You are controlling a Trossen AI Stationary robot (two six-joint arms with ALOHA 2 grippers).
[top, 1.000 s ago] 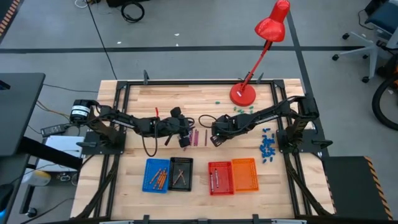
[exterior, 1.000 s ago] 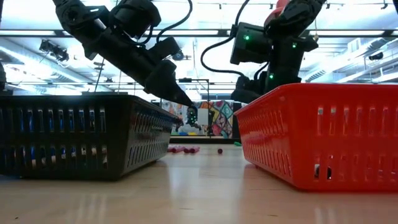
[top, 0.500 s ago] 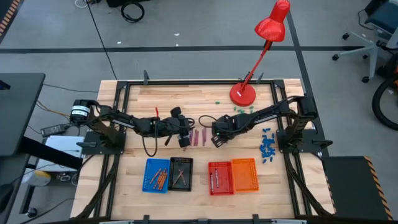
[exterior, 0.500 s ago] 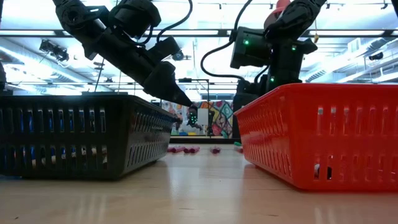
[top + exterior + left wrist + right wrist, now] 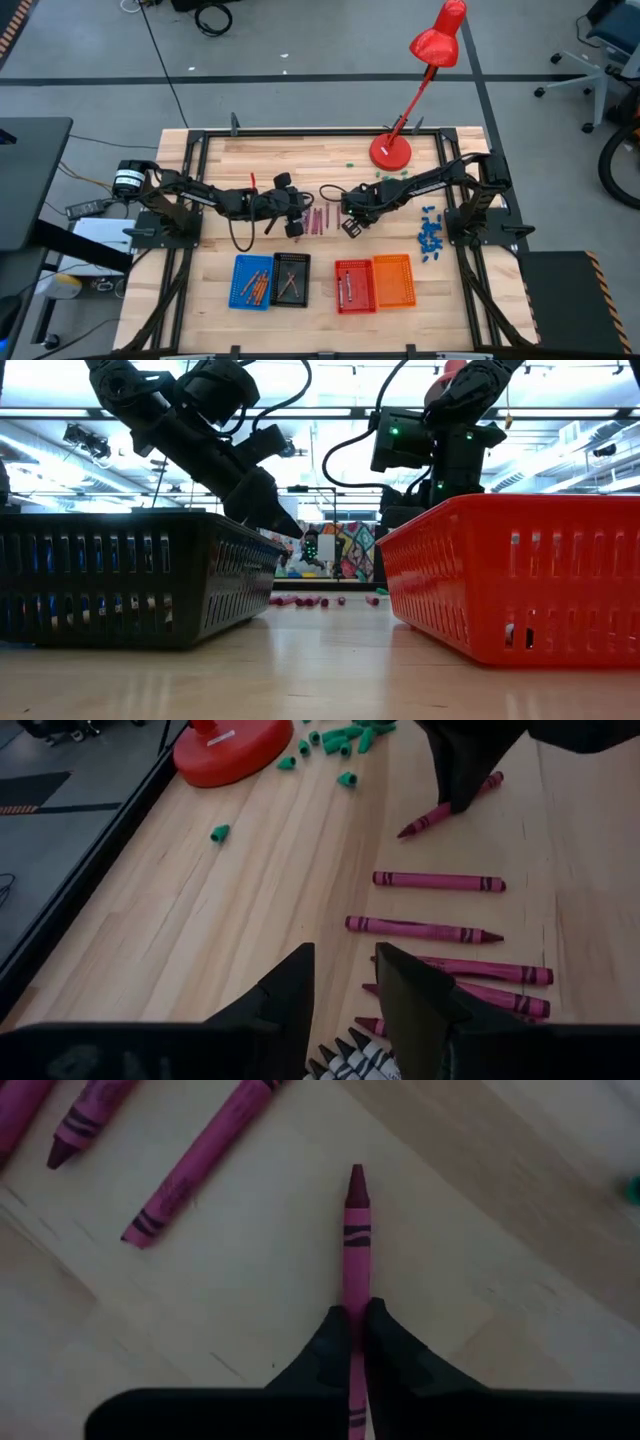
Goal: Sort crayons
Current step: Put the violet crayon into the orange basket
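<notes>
- My right claw [image 5: 355,1345] is clamped on 1 magenta crayon [image 5: 355,1230]; in the right wrist view the stick runs straight out between my fingers with its tip pointing away, lying low over the tabletop [image 5: 320,150].
- In the high view that claw [image 5: 350,226] sits just right of the frame's centre, beside the loose magenta crayons [image 5: 318,220] lined up in the middle of the tabletop.
- My left claw [image 5: 345,985] hangs over the same row with its fingers a little apart and nothing between them; 5 or so magenta sticks [image 5: 438,881] lie ahead of it, roughly parallel.
- The 4 baskets stand along the lower edge of the high view: blue basket [image 5: 252,281], black basket [image 5: 291,278], red basket [image 5: 353,285], orange basket [image 5: 393,279].
- I judge the step in hand to be lifting this crayon and carrying it to a basket. Which basket takes magenta I cannot tell; the red one is nearest.
- To do it well I should lift straight up first, so the tip clears the tabletop and does not nudge its neighbours.
- The grip looks near the middle, but the stick could still pivot; a slow, level carry seems wise.
- Release low inside the basket walls, so it does not bounce out.
- Green bits [image 5: 345,735] and the red lamp base [image 5: 232,750] lie further off, out of my path.
</notes>
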